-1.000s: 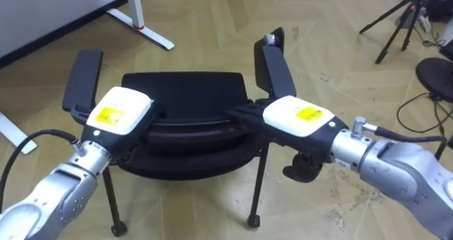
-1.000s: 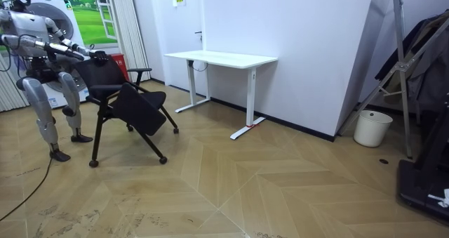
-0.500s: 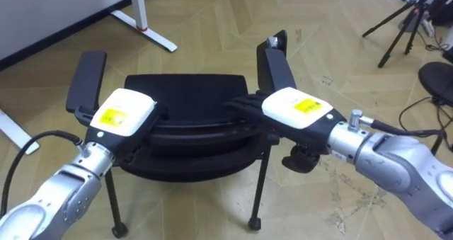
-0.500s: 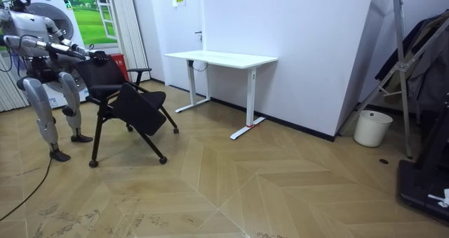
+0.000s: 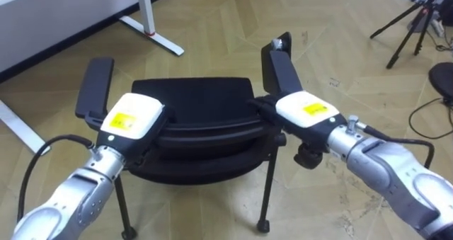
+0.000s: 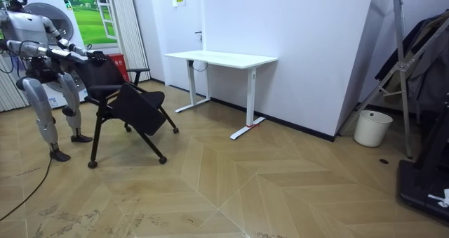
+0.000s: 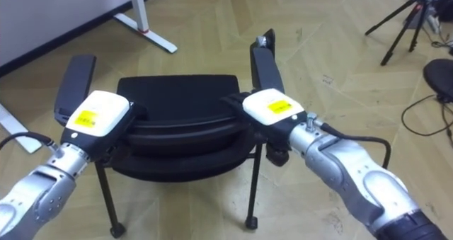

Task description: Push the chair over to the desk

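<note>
Left hand (image 5: 131,118) is lying on the top edge of the black chair (image 5: 202,98), on the left end of its backrest (image 5: 205,132), in the left eye view. I cannot tell whether it is gripping that edge or only pressing on it, since black is meeting black there. My right hand (image 5: 304,110) is sitting on the right end of the same edge, just under the right armrest (image 5: 279,66), and it is open, not gripping. The chair is standing directly before me on the wooden floor (image 5: 226,20), its seat pointing away and its left armrest (image 5: 95,88) rising beside my left wrist. A white desk (image 5: 145,10) is showing its leg beyond the chair, and a dark tripod (image 5: 396,20) is standing at the upper right.

In the room view I am standing upright at the room view's left, both arms reaching forward to the top of the chair (image 6: 126,101). The chair is resting on the floor between me and the white desk (image 6: 221,57), well apart from it. A pale bin (image 6: 372,128) is sitting by the wall at the room view's right.

In the right eye view my left hand (image 7: 95,112) and right hand (image 7: 269,107) are lying at the two ends of the backrest, with the chair (image 7: 177,91) squarely between my forearms.
</note>
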